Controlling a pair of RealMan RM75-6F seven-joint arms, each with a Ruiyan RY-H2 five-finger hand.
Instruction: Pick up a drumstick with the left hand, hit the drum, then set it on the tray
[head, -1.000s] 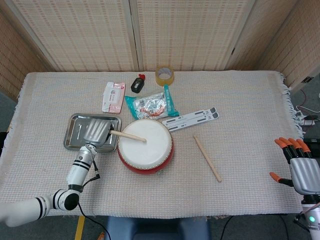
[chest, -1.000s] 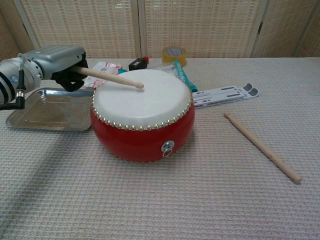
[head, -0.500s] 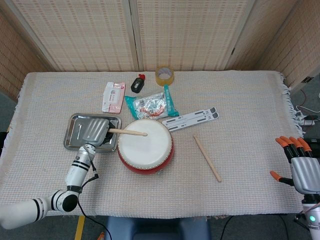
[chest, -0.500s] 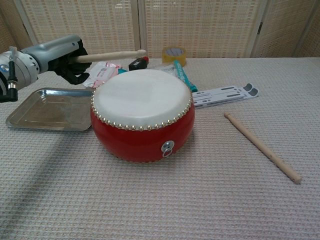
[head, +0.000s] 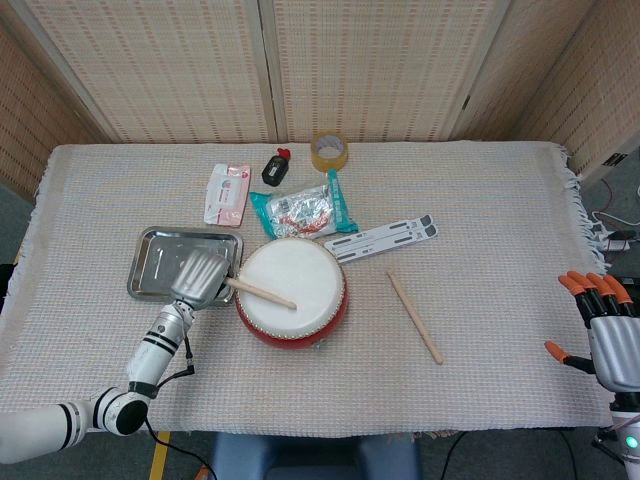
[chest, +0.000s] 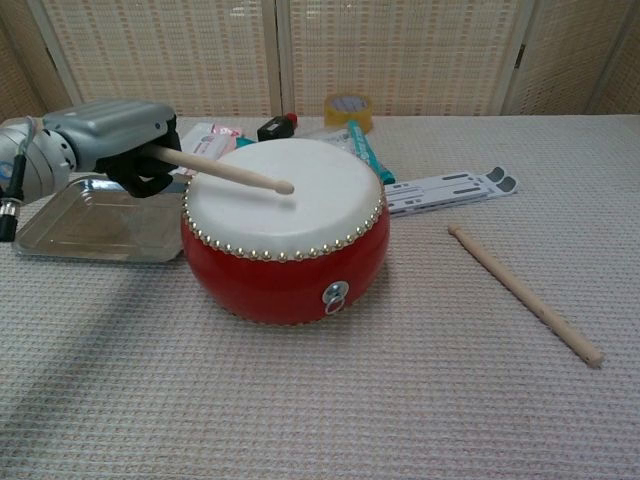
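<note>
My left hand (head: 199, 275) (chest: 125, 140) grips a wooden drumstick (head: 260, 292) (chest: 220, 171) at the left side of the red drum (head: 292, 292) (chest: 285, 225). The stick slopes down, its tip on the white drumhead. Behind my left hand lies the metal tray (head: 160, 260) (chest: 70, 222), with nothing in it. A second drumstick (head: 414, 316) (chest: 524, 293) lies on the cloth right of the drum. My right hand (head: 605, 330) hangs beyond the table's right edge, fingers apart, holding nothing.
Behind the drum lie a snack packet (head: 300, 209), a white-and-pink packet (head: 227, 193), a small black bottle (head: 274, 167), a tape roll (head: 329, 151) (chest: 347, 106) and a white folded stand (head: 381, 238) (chest: 450, 189). A woven screen stands along the back.
The left hand raised the drumstick off the drumhead, then brought it down again; the tip now rests nearer the front of the drumhead. The hand has shifted toward the front.
</note>
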